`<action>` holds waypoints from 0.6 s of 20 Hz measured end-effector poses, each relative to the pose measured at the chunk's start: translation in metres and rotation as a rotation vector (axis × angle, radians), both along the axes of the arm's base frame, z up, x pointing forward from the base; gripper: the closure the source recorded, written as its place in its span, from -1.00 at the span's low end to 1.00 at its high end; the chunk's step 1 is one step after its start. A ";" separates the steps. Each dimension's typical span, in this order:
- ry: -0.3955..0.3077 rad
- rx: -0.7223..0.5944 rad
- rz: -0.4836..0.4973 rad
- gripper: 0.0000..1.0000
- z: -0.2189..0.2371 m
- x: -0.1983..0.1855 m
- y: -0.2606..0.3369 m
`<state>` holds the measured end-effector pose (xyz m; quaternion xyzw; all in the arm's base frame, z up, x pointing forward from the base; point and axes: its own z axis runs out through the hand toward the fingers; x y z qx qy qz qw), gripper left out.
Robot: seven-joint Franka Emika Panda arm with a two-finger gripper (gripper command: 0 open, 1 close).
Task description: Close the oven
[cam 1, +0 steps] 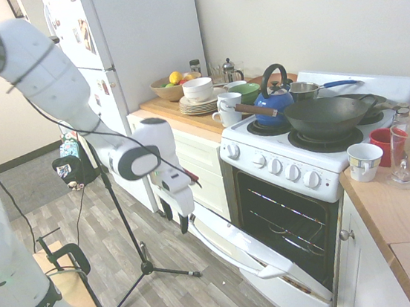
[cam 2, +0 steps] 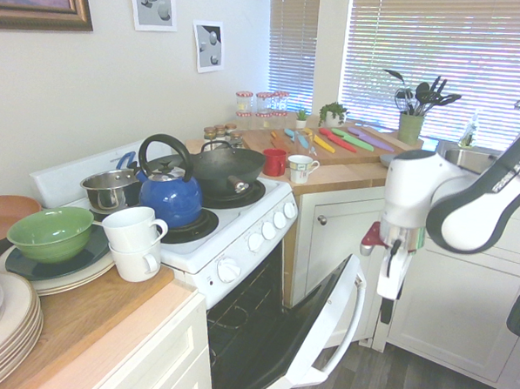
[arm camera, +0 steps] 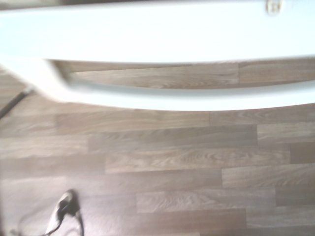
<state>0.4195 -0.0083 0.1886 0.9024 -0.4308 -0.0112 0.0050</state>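
The oven [cam 1: 289, 167] is a white range with coil burners and a row of white knobs. Its drop-down door [cam 1: 234, 238] hangs partly open, tilted out over the floor, and the dark racked cavity [cam 1: 288, 222] shows behind it. The white bar handle [cam 1: 229, 259] runs along the door's upper edge. My gripper [cam 1: 178, 218] points down beside the near end of that edge, close to the handle, and looks open with nothing in it. From the other side, the gripper [cam 2: 387, 301] hangs just right of the handle [cam 2: 356, 308]. In the wrist view the handle [arm camera: 172, 98] crosses over the wood floor.
A wok [cam 1: 327, 114], blue kettle [cam 1: 273, 100] and small pot [cam 1: 303, 90] sit on the burners. Stacked plates, bowls and mugs [cam 1: 209, 97] crowd the counter. White cabinets [cam 2: 465, 284] flank the oven and the fridge [cam 1: 131, 35] stands behind the arm. A tripod [cam 1: 137, 237] stands on the floor.
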 end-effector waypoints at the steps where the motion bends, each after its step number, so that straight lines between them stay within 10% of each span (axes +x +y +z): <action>1: -0.003 -0.001 -0.001 -1.00 -0.014 0.002 -0.006; 12: -0.063 -0.019 0.022 -1.00 -0.082 0.055 0.001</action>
